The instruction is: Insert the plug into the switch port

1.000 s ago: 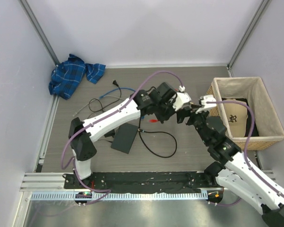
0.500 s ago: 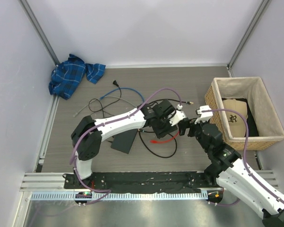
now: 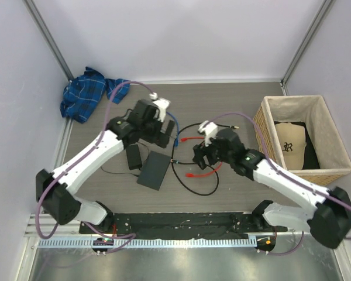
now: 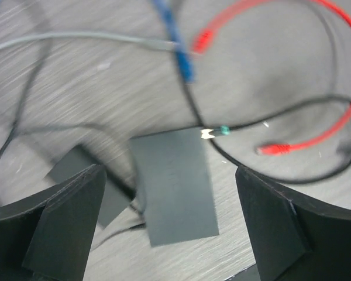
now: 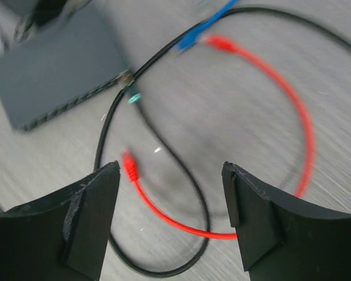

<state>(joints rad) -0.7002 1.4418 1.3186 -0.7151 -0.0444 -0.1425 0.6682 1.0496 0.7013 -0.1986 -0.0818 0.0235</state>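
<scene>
Hovering above the switch (image 4: 174,186), holding nothing.
My left fingers (image 3: 167,131) and right fingers (image 3: 200,156) stand apart; the plug (image 4: 221,130) lies at the switch's edge.

tabletop (image 3: 234,99): matt grey wood-grain, faintly streaked. switch box (image 4: 174,187): smooth matt dark grey casing, plastic by look. red cable (image 5: 307,132): smooth, slightly glossy jacket. basket (image 3: 322,177): coarse woven wicker, pale cloth liner. blue plaid cloth (image 3: 85,96): soft, rumpled.

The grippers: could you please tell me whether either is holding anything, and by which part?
Nothing is held: the left gripper and the right gripper are both open, with nothing between their fingers.
</scene>
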